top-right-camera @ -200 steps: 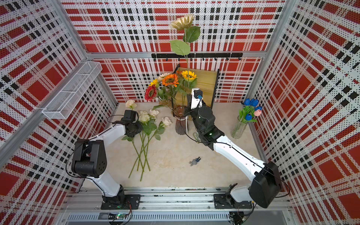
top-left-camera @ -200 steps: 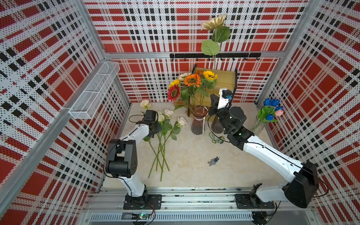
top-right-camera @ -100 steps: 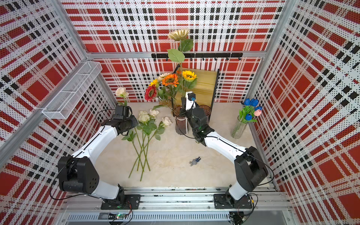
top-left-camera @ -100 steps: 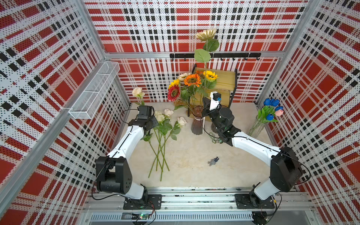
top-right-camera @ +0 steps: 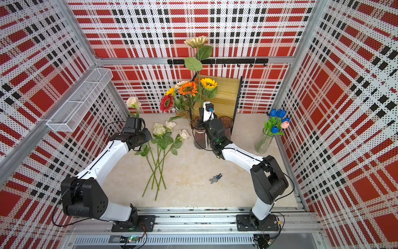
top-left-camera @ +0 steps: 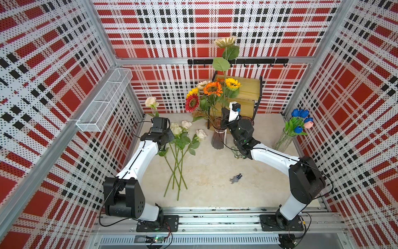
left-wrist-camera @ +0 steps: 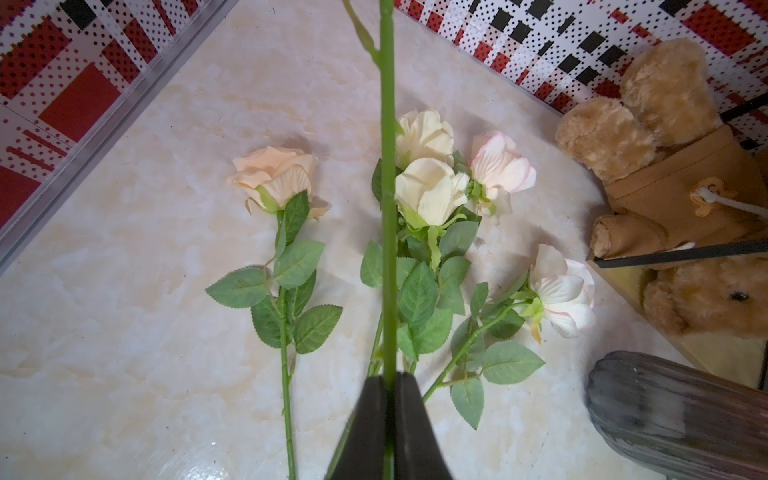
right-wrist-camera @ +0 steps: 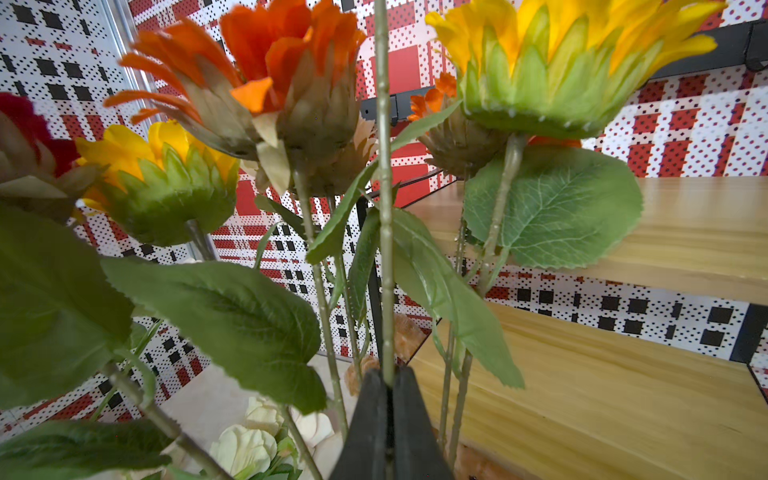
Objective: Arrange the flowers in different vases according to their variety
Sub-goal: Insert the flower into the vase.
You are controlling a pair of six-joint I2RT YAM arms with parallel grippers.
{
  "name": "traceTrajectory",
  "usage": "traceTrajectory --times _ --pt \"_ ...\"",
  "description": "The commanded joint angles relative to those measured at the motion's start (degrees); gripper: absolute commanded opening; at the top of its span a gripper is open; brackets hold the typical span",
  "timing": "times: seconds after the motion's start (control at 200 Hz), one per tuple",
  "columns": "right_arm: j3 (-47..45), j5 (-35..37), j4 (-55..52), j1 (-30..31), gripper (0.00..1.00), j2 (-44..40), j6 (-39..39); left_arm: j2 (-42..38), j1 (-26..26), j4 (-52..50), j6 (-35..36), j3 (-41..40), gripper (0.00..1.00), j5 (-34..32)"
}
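In both top views the left gripper (top-left-camera: pixel 156 116) has risen from the pile. It now holds one rose (top-left-camera: pixel 151 101) upright, close to the left wall corner and below the wire basket (top-left-camera: pixel 103 101). The right gripper (top-left-camera: pixel 224 113) has brought its cream sunflower (top-left-camera: pixel 226 41) lower and more to the left. The stem now stands over the dark ribbed vase (top-left-camera: pixel 218 138), which already carries the sunflowers (top-left-camera: pixel 212 89). I judge that this flower is almost ready to go in, while the rose is not yet near a vase. In a top view a second ribbed vase (top-right-camera: pixel 227 125) seems empty, half hidden behind the right arm. The tulips (top-left-camera: pixel 300 120) stand in the clear vase (top-left-camera: pixel 284 141) at the right. The front middle of the table (top-left-camera: pixel 215 194) is free, except for a small grey object (top-left-camera: pixel 235 178).

In the left wrist view the fingers are pressed together on the rose stem. Five roses (left-wrist-camera: pixel 428 191) lie on the table below, and a teddy bear (left-wrist-camera: pixel 665 166) sits at the right edge of the frame.

In the right wrist view the jaws are pinched narrow on the sunflower stem, between crowded leaves. The wooden shelf (right-wrist-camera: pixel 623 374) is just beside it at the right, so there is little room on that side.
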Motion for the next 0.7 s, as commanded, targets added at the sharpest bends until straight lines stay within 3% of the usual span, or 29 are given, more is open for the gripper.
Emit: traceTrajectory --times 0.0,0.145,0.205,0.251,0.346,0.656,0.697 --pt "1.7 0.1 1.3 -0.9 0.00 1.2 0.4 -0.9 -0.7 -0.4 -0.3 -0.3 0.00 -0.6" --pt "1.3 0.6 -0.6 -0.9 0.00 2.5 1.2 -0.9 -0.8 -0.3 -0.5 0.0 0.00 -0.7" --pt "1.3 1.0 -1.8 -1.0 0.24 2.8 1.6 -0.8 -1.0 -0.3 -0.5 0.0 0.00 -0.7" --pt "0.8 1.2 -2.2 -1.0 0.32 2.6 2.0 -0.7 -1.2 -0.3 -0.5 0.0 0.00 -0.6" --pt "0.1 1.8 -3.5 -1.0 0.61 1.9 2.3 -0.6 -1.5 -0.3 -0.6 0.1 0.00 -0.8" --pt "-2.0 2.0 -7.8 -0.2 0.99 -3.7 2.6 -0.4 -3.8 -0.3 -0.7 2.7 0.00 -1.8" --pt "-2.3 2.4 -8.5 0.1 1.00 -4.8 2.7 -0.6 -4.3 -0.3 -0.7 2.9 0.00 -2.2"
